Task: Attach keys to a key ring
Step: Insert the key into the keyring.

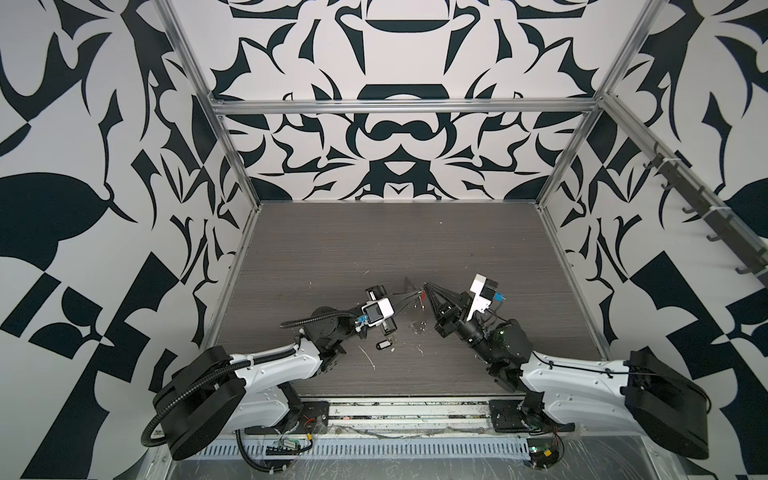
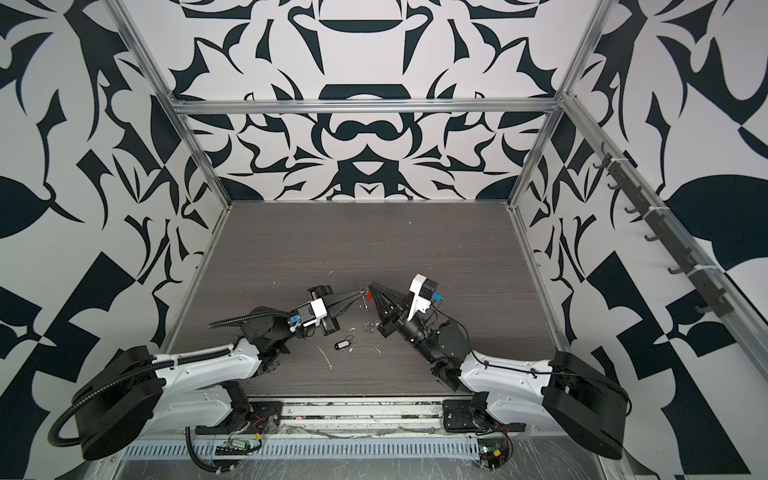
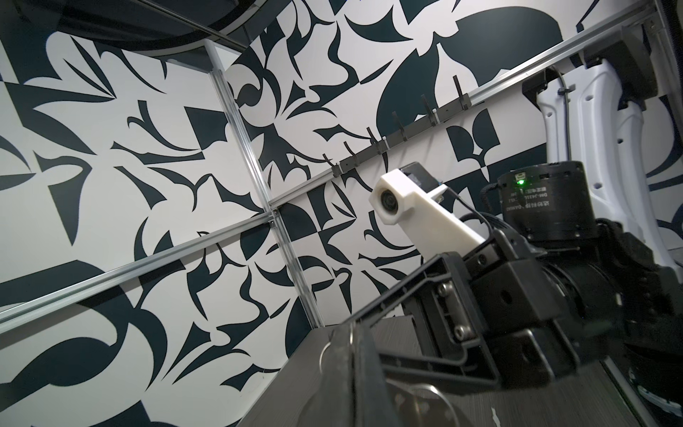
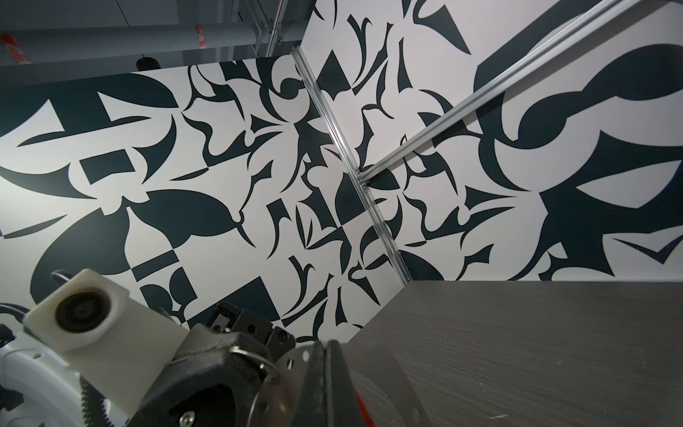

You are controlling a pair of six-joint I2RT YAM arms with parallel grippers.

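Observation:
Both grippers meet tip to tip above the middle of the table. My right gripper (image 1: 424,286) (image 4: 325,342) is shut on the key ring (image 4: 391,369), a thin see-through grey disc with small holes along its rim, seen as a grey patch (image 1: 409,284) in a top view. My left gripper (image 1: 417,293) (image 3: 351,332) is shut on a small split ring (image 4: 255,356). A red-orange tag (image 1: 422,296) (image 4: 364,410) hangs by the two tips; its keys are hard to make out. The black-tagged keys (image 1: 383,345) (image 2: 341,344) lie on the table below the grippers.
Small silver pieces (image 1: 417,328) lie on the grey wood table (image 1: 374,249) near the right wrist. White scraps (image 1: 368,357) are scattered toward the front. Patterned walls and aluminium posts (image 1: 232,158) enclose the table; a hook rail (image 1: 706,212) runs along the right wall.

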